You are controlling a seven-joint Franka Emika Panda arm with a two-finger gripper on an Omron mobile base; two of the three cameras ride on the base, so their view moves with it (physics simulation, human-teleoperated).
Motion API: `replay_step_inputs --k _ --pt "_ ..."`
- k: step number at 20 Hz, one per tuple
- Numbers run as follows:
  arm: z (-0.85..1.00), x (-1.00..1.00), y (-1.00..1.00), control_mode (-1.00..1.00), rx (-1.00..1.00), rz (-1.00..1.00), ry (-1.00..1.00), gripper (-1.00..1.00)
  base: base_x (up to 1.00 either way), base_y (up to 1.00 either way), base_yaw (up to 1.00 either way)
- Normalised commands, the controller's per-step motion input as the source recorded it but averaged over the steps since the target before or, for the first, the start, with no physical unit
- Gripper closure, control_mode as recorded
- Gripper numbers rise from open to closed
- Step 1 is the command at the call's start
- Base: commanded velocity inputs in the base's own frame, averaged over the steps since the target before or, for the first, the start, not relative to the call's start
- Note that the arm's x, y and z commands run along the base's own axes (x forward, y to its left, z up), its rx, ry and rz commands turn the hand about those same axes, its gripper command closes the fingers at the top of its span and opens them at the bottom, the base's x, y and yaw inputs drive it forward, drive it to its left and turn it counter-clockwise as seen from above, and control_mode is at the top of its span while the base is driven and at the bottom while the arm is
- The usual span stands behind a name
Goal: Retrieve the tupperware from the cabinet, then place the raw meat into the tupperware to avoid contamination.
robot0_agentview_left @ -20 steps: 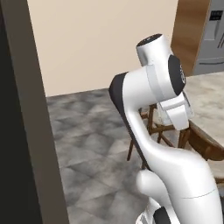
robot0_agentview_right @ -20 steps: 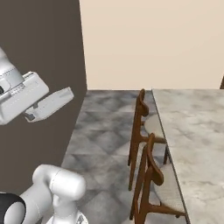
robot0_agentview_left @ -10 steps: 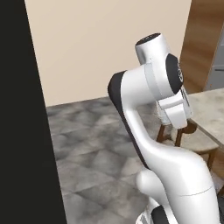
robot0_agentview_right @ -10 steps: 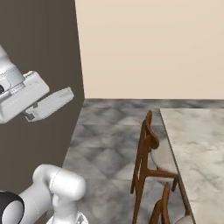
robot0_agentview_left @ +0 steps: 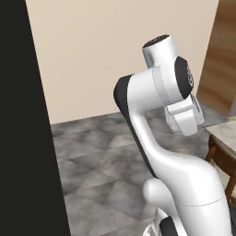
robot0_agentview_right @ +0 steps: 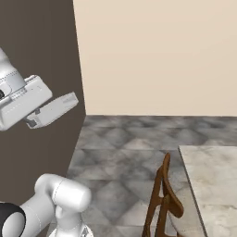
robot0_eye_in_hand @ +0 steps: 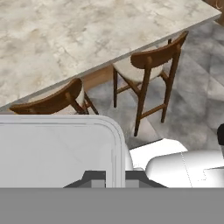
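Hand: the gripper is closed on one wall of the box, and nothing else is in its grasp.
Box: the clear tupperware sits at 8 o'clock in the hand view, its rounded rim pinched between the fingertips. In the right base view it juts from the hand toward 3 o'clock, held in the air.
Counter: the marble top spans 10 to 1 o'clock in the hand view, and its corner lies at 4 o'clock in the right base view.
Stools: two wooden stools stand tucked at the counter's near edge.
Meat: not to be seen from here.
Step in hand (judged): carrying the box over to the counter.
How to do it well: hold the pinch firm, as a grip on one thin wall can let the box swing. Carry it high enough to pass over the stool backs, then lower it level onto bare marble before letting go.
Risk: a tilted release could tip the light box.
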Motion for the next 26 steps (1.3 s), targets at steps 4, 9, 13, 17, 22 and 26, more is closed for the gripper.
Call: replay_step_inputs --k 4,9,13,17,22,26 --pt "0.0 0.0 0.0 1.0 0.0 0.0 0.0 1.0 1.0 0.3 -0.01" --pt "0.0 0.0 0.0 1.0 0.0 0.0 0.0 1.0 1.0 0.35 -0.03" --pt "0.0 0.0 0.0 1.0 0.0 0.0 0.0 1.0 1.0 0.32 -0.05" --pt "0.0 0.0 0.0 1.0 0.0 0.0 0.0 1.0 0.91 0.34 -0.18" --pt "0.0 0.0 0.0 1.0 0.0 0.0 0.0 1.0 0.43 0.27 -0.39" --pt "0.0 0.0 0.0 1.0 0.0 0.0 0.0 1.0 0.55 0.28 -0.35"
